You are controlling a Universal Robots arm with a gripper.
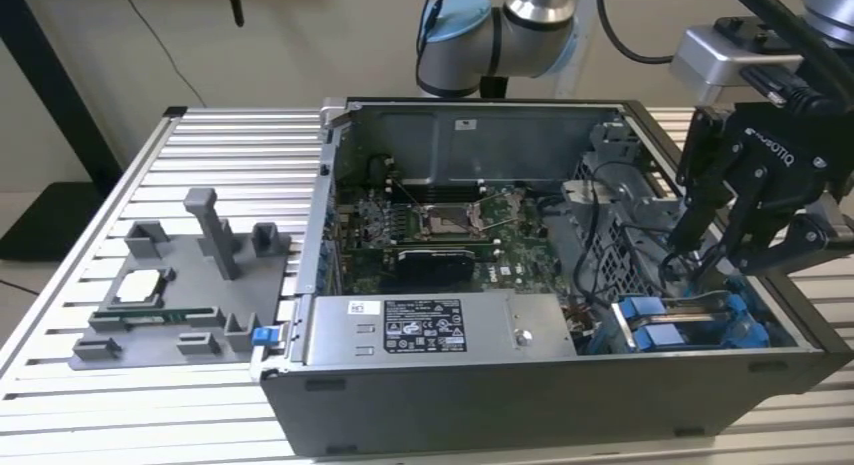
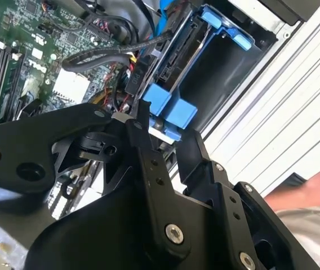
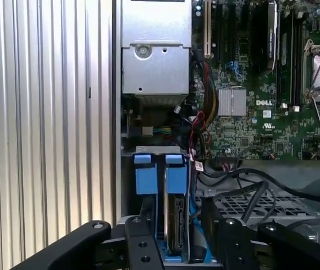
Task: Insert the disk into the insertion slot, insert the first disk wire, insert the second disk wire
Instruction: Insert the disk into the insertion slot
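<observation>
Two black fingers [image 3: 139, 247] of the gripper [image 3: 174, 225] stand spread apart in the first wrist view, one on each side of the insertion slot [image 3: 149, 151]. Nothing is pinched between them, and whether either finger touches the blue plastic cannot be told. The disk [image 3: 176, 219] sits on edge inside that slot, between the blue rails, with two blue tabs [image 3: 146, 179] side by side at its end. Black cables [image 3: 250, 185] run past just beside it, over a perforated grey panel. The second wrist view looks along the gripper [image 2: 168, 132] from behind the fingers and shows the tabs [image 2: 168, 109] close under the fingertips. It also shows a black connector [image 2: 134, 79] near the end of the disk (plugged in or not, it cannot be told) and a person's hand [image 2: 318, 188] out beyond the ribbed table [image 2: 272, 112]. The exterior view gives the wider scene. There the gripper [image 1: 705, 257] hangs fingers-down over the corner of the open computer case [image 1: 534, 405] at the exterior view's right, just above the slot [image 1: 687, 325]. The motherboard [image 1: 441, 225] lies in the middle of the case, and a grey metal box [image 1: 427, 330] with a sticker sits along the near wall. A grey fixture plate [image 1: 174, 285] rests on the table at the exterior view's left, close beside the case.
</observation>
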